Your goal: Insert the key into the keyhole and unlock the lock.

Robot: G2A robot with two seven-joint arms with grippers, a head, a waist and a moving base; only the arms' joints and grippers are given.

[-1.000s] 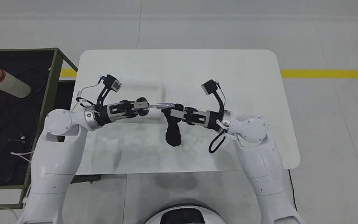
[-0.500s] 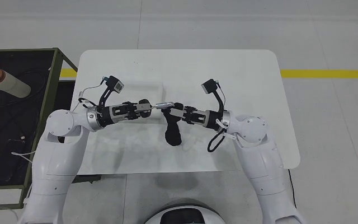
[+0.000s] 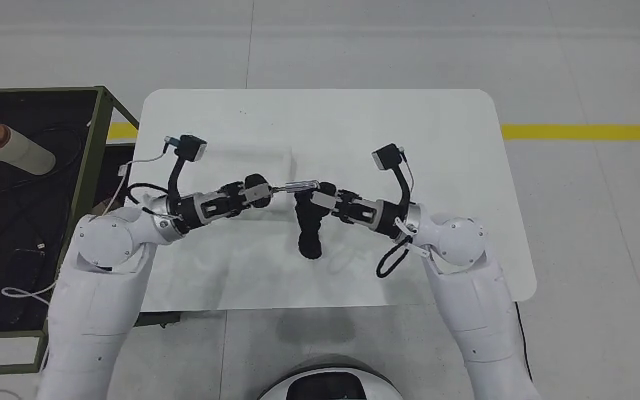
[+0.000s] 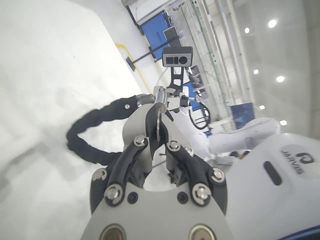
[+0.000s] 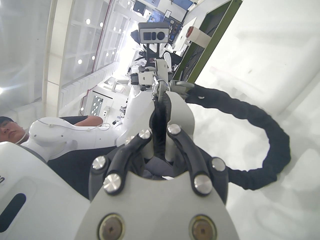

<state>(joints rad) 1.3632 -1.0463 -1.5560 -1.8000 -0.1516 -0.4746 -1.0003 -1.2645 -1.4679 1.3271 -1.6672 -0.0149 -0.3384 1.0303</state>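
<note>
Both arms meet over the middle of the bench (image 3: 420,120), with the work held up in the air between them. The left end effector (image 4: 158,119) is closed on the key (image 4: 158,128), pinching its flat head so the blade points straight away from the wrist toward the lock (image 4: 160,96). The tip looks to be at, perhaps just inside, the keyhole (image 4: 161,107), though I can't tell how deep. The right end effector (image 5: 161,101) is clamped shut on the black fabric-covered chain (image 5: 272,148) right beside the metal lock body. I take that as bracing it so it won't swing or twist when the key pushes and turns. The rest of the chain droops in a loop toward the near side of the bench. To my eye the insertion is nearly done and the turn is what's left. If the two wrists drift out of line, the key may bind.
</note>
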